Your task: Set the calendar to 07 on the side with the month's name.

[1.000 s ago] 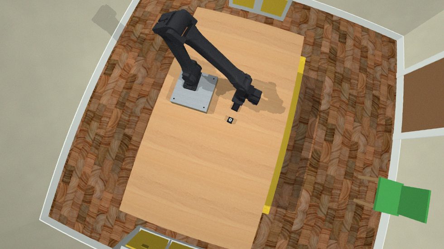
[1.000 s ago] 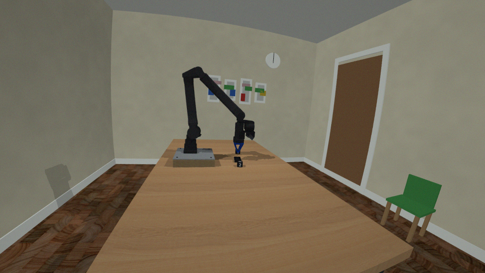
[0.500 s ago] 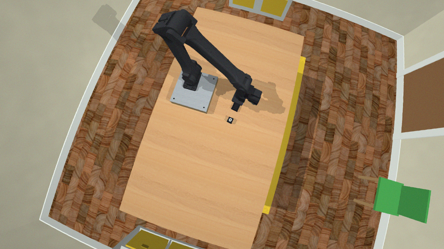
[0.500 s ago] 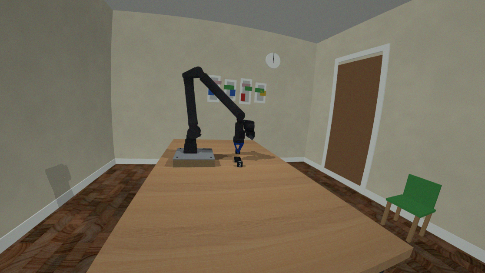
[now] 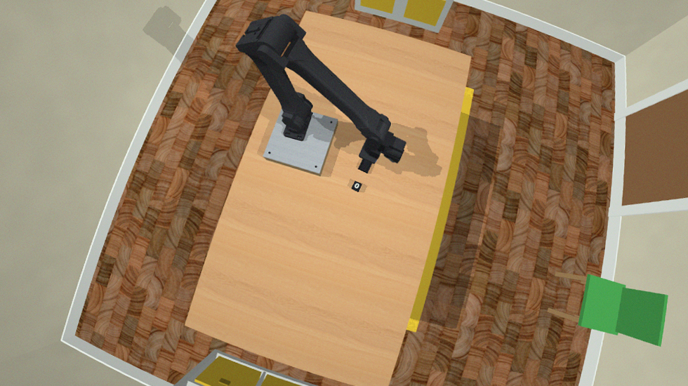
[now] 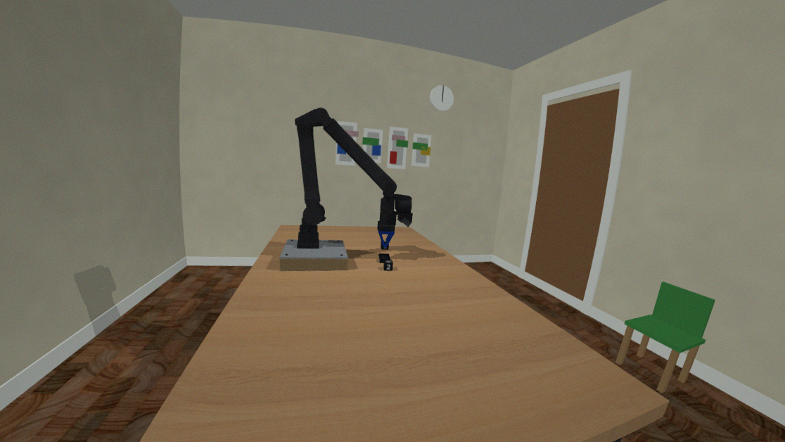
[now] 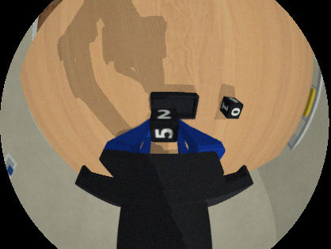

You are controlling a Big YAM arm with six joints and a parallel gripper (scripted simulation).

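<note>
My gripper is shut on a black cube and holds it above the table. In the wrist view this cube shows a 5 and, beyond it, a digit that looks like a 2 on its side. The black tray lies on the table just beyond the held cube, partly covered by it; its visible part is empty. The month's name is not visible. The loose black cube stands on the table beside the tray, apart from it, with 0 on top and 2 facing the exterior camera.
The arm's grey base plate stands on the table, left of the tray and cubes in the top and exterior views. A green chair stands away from the table on the right.
</note>
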